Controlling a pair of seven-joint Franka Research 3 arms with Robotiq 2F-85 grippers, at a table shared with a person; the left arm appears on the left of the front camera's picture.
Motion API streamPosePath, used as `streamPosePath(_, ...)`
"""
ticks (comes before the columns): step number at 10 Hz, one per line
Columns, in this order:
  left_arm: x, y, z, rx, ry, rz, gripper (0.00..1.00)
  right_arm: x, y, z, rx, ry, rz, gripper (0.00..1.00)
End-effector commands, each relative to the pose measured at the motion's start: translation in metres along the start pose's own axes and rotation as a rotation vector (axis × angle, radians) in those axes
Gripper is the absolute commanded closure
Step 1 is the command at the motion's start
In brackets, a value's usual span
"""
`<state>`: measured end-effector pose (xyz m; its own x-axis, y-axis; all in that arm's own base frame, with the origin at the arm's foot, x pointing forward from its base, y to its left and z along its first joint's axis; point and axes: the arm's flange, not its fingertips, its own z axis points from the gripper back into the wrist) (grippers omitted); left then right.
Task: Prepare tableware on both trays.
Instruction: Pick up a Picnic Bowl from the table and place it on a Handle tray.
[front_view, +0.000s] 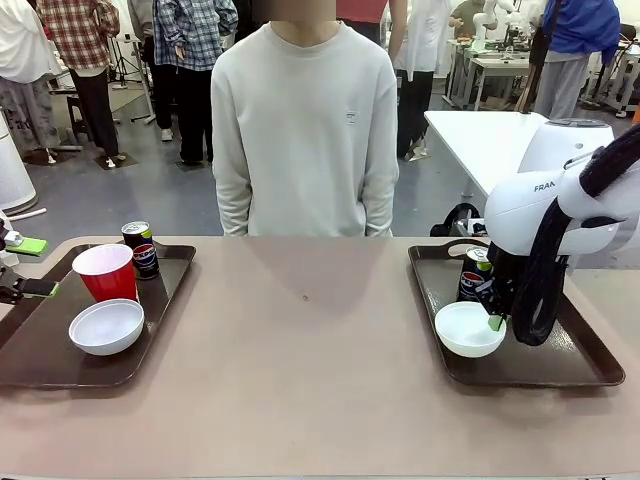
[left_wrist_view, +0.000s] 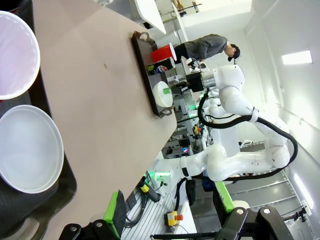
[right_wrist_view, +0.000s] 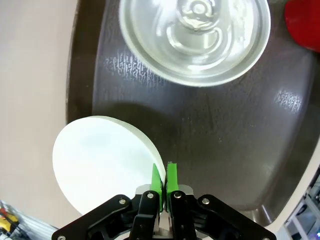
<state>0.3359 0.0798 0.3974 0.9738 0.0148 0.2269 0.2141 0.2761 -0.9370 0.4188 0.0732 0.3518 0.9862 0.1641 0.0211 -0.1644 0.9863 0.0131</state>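
Brown plastic trays are set at the table's two ends. On the left tray (front_view: 40, 360) a red cup (front_view: 104, 271), a can (front_view: 140, 248) and a bowl (front_view: 106, 326) are already laid. On the right tray (front_view: 570, 370) a can (front_view: 475, 274) and a bowl (front_view: 469, 329) are seen, a second red cup (left_wrist_view: 163, 53) behind; the bowl's rim is pinched by the right hand (right_wrist_view: 163, 179), so release seems outstanding. The left hand (front_view: 25, 268) is held wide, empty. The tan table (front_view: 300, 380) is otherwise bare; a person stands at its far edge in a busy lab.

The right arm (front_view: 560, 200) comes in over the right end of the surface and bends down. Its right gripper (right_wrist_view: 163, 176) points down with its jaws pressed together. The left gripper (front_view: 25, 265) waits at the left edge, jaws wide apart.
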Motion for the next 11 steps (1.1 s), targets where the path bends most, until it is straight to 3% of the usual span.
streamPosePath(1, -0.001, 0.000, 0.000, -0.016, -0.016, -0.025, 0.08, 0.011, -0.006, -0.007, -0.007, -0.002, -0.008, 0.96)
streamPosePath(4, -0.001, 0.000, 0.000, -0.016, -0.016, -0.025, 0.08, 0.005, -0.003, 0.000, -0.016, -0.012, 0.008, 0.66)
streamPosePath(7, -0.001, 0.000, 0.000, -0.016, -0.016, -0.025, 0.08, -0.019, 0.008, 0.044, -0.026, -0.024, -0.026, 0.37)
streamPosePath(11, -0.001, 0.000, 0.000, -0.016, -0.016, -0.025, 0.08, -0.052, 0.027, 0.091, -0.041, 0.077, 0.018, 0.00)
